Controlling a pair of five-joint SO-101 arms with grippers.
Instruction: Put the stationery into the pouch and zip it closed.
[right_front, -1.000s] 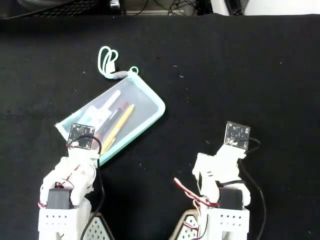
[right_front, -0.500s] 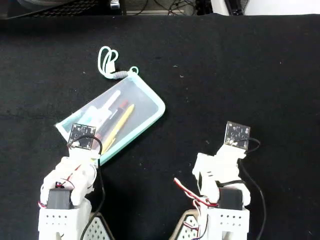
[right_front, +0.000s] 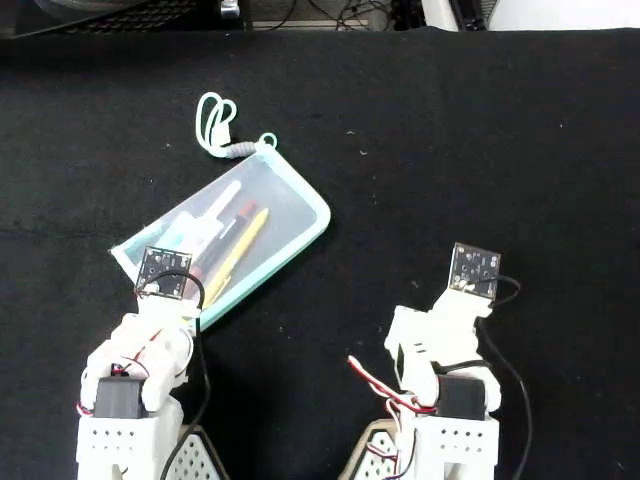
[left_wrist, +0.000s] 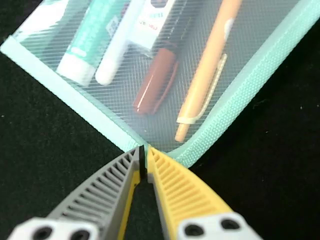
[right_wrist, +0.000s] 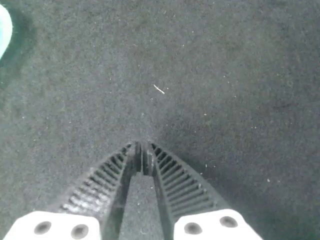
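Logging left claw as closed, tips at near corner of pouch; hold on hem unclear. Logging right claw as closed over bare worktop, well apart from pouch. Seeing stationery inside, zip pull at far corner: likely final stage. Next: backing off without dragging pouch. Against a second ago: left wrist still in place, pouch unmoved.

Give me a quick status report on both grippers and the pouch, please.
Left gripper shut, tips at pouch corner. Right gripper shut over the table. Pens inside pouch. Nothing in the way.
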